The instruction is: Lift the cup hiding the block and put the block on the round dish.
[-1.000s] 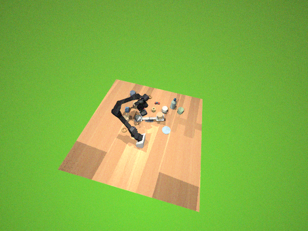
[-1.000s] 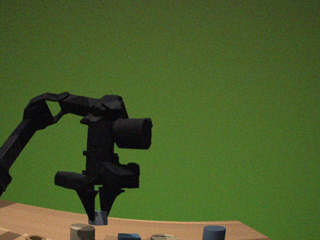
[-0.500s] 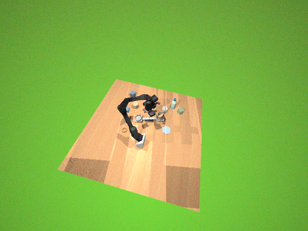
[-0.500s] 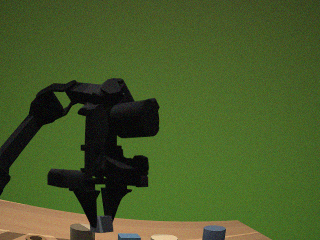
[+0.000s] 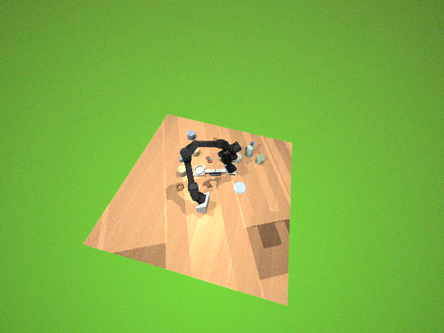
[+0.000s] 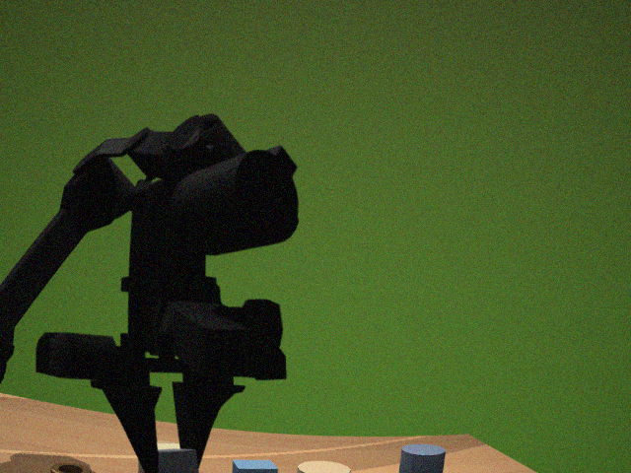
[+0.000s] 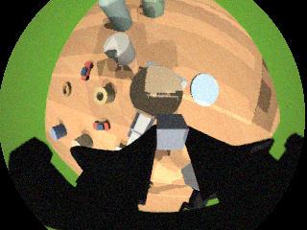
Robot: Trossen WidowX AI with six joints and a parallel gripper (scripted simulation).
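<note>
The block [image 6: 176,460] [image 7: 172,137] is a small, plain cube with flat faces and straight edges. In the wrist view one face is pale blue-grey and the one next to it is much darker, in shade; the exterior view shows it a dull slate grey, its lower part cut off by the frame.

The pincer [image 5: 231,167] [image 6: 175,462] [image 7: 169,128] is closed on the block, a finger at either side, and points down. It is over the far end of the balance [image 5: 214,171] [image 7: 140,126] from the bare ringed pan [image 5: 199,170]. From above, the pincer hides the block.

In the wrist view the standing cup [image 7: 156,91], tan on top and dark brown down its side, is on its pan just beyond the block; whether the two touch, I cannot tell. The other cup [image 5: 182,171] stands on the desk [image 5: 200,247] [image 6: 367,455] [image 7: 225,62], off the balance and beside the ringed pan.

The dish [image 5: 239,187] [image 7: 204,89], round and pale blue, lies apart from the balance, with neither block nor cup on it. A bottle [image 5: 249,150] [image 7: 115,13] and a green cylinder [image 5: 260,159] [image 7: 153,7] stand farther back.
</note>
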